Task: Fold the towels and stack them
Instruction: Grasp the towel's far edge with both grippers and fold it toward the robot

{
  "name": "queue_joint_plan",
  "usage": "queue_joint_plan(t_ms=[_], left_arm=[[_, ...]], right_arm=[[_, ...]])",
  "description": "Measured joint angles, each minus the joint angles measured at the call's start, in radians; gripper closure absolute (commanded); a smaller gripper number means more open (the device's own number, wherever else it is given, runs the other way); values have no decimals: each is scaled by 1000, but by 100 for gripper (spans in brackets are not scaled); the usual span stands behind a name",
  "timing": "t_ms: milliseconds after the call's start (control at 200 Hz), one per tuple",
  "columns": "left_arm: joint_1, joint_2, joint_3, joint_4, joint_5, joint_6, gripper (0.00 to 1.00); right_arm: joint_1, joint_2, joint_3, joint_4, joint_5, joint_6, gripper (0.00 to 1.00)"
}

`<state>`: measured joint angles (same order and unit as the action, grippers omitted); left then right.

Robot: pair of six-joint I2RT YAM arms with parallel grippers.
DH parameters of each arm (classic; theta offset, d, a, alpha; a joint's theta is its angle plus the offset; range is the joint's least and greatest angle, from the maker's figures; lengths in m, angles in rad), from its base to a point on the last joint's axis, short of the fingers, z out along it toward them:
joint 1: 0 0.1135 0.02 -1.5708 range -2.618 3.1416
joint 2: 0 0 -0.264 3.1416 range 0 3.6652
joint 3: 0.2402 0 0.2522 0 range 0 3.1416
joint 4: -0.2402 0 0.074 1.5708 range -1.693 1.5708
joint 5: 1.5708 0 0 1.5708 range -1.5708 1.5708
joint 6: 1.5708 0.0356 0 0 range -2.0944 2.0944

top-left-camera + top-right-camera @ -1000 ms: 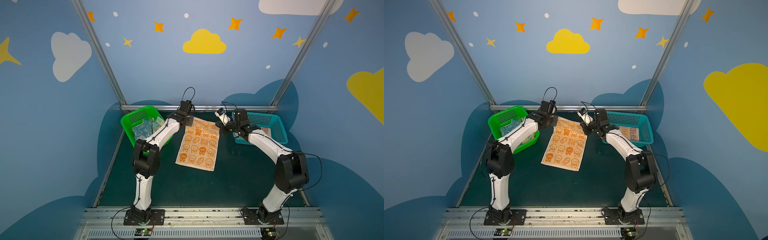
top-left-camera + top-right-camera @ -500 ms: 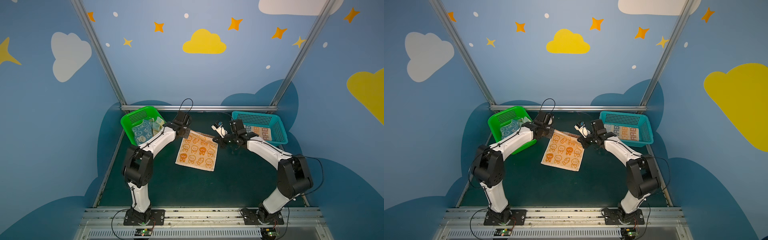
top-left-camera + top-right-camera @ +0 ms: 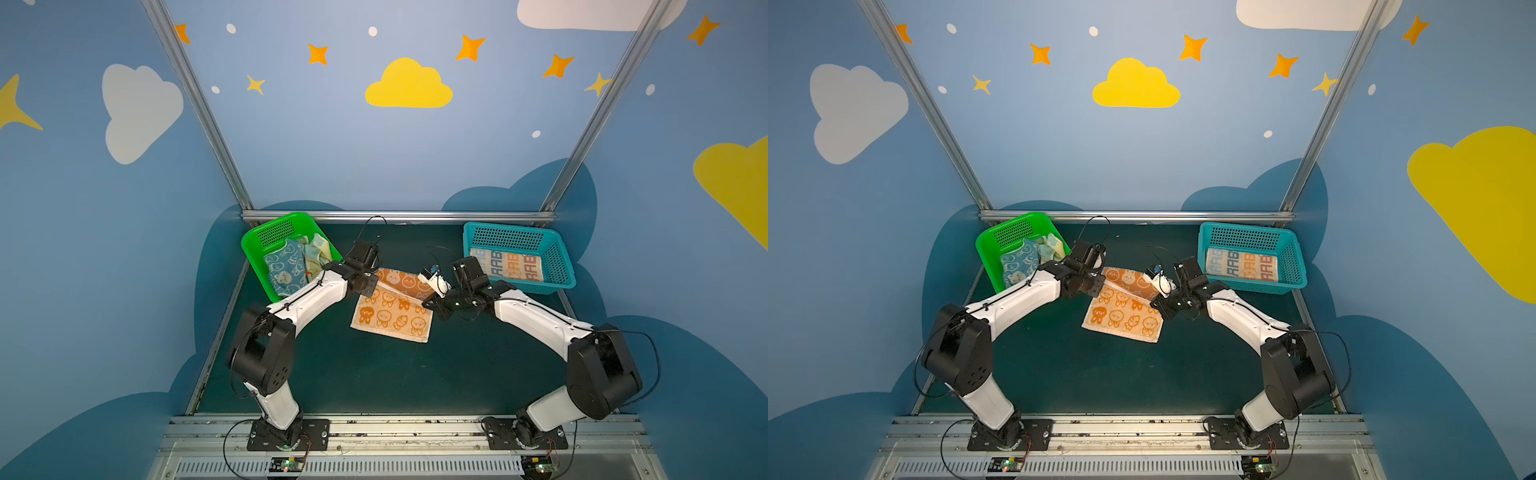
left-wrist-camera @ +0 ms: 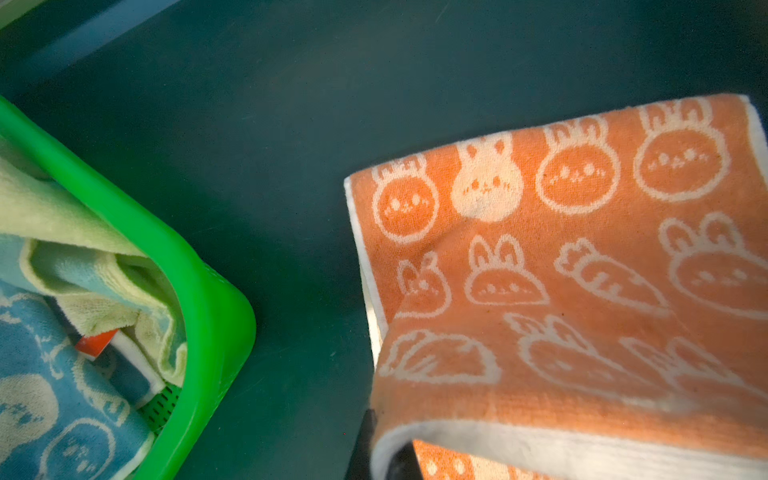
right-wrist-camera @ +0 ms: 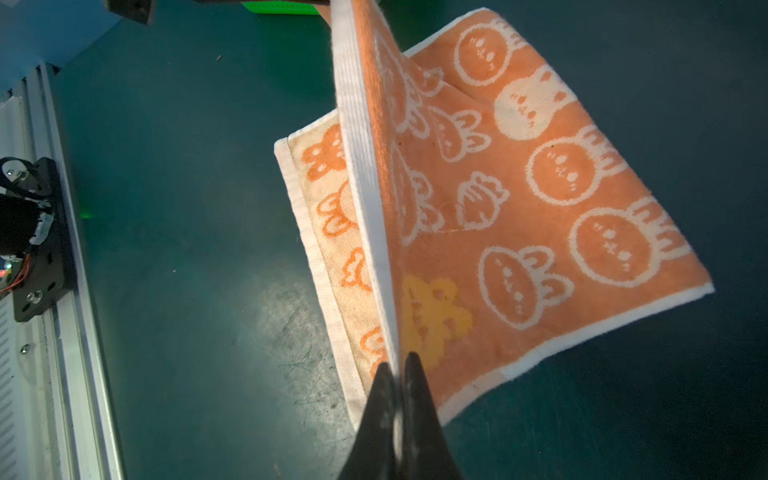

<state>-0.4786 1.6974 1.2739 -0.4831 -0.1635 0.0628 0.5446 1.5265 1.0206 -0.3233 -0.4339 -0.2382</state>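
Overall, the dark green desk (image 3: 374, 374) stands inside blue walls (image 3: 332, 145) painted with clouds and stars, and a metal rail (image 3: 395, 217) runs along its back edge. The mat looks scratched beside the orange towel (image 3: 392, 320), which lies near the middle of the desk with its far half raised over the near half. The left hand (image 4: 380, 455) and the right hand (image 5: 397, 370) each pinch its white hem. A green basket (image 3: 274, 232) holds loose towels (image 3: 286, 268), and a teal basket (image 3: 557, 266) holds a folded towel (image 3: 507, 264).
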Motion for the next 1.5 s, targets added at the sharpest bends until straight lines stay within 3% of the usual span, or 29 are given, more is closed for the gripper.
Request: queue_joint_plan(t_ms=[456,926,1046,1212,1397,1502], left_arm=[[-19,-52,-147,24,0,-53,96],[-38,-52,-246,64,27,-101,93],[-42,-52,-267,78,27,-110,83],[-48,-53,-274,85,12,-123,58],[-51,-67,-274,72,-14,-152,38],[-52,-93,-274,55,-27,-181,30]], right_arm=[[87,8,-54,-35,15,72,100],[151,174,-18,-130,36,183,100],[162,201,-18,-134,48,204,100],[170,230,-18,-154,60,219,100],[173,235,-19,-158,60,232,75],[177,229,-24,-153,52,232,67]])
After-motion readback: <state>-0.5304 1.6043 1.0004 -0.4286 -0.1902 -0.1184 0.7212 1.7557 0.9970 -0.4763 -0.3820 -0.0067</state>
